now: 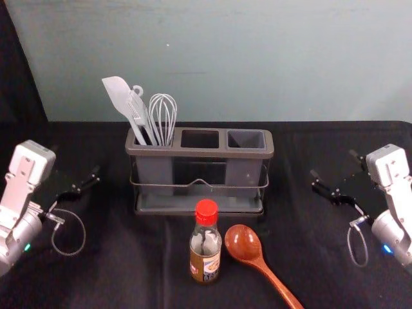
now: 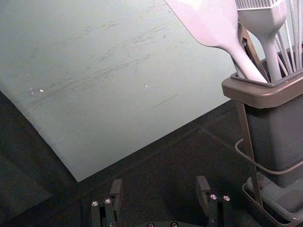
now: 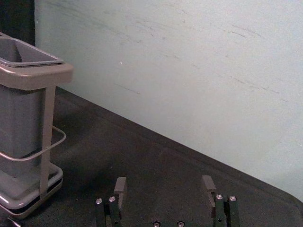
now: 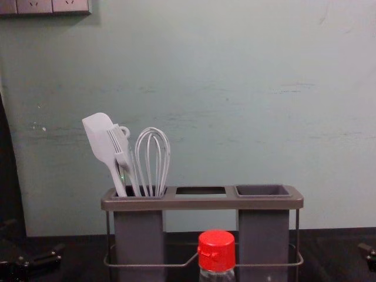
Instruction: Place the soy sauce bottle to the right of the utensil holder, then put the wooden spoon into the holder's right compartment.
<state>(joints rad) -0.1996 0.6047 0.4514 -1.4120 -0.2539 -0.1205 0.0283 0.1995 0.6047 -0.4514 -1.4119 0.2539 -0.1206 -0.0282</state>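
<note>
Soy sauce bottle (image 1: 205,254): upright on the desk (image 1: 116,277), in front of the utensil holder (image 1: 264,153); red ribbed cap, clear body, dark contents, printed label. Wooden spoon (image 1: 244,243): lying just to its right, glossy reddish-brown, oval bowl toward the holder, handle slanting nearer and rightward. Holder: brown rim, wire rail, smooth grey cups. Left compartment contains a pale spatula (image 1: 118,93), brush (image 4: 118,143) and wire whisk (image 1: 163,116). Left gripper (image 1: 74,161) and right gripper (image 1: 333,165): open, well out on either side of the holder. Desk covering black, matte, faintly creased; grey-green wall (image 1: 257,58) behind. Chest view adds socket plates (image 4: 35,6), upper left; left wrist view resolves scuffs on the wall and the brush's ridged bristles.
</note>
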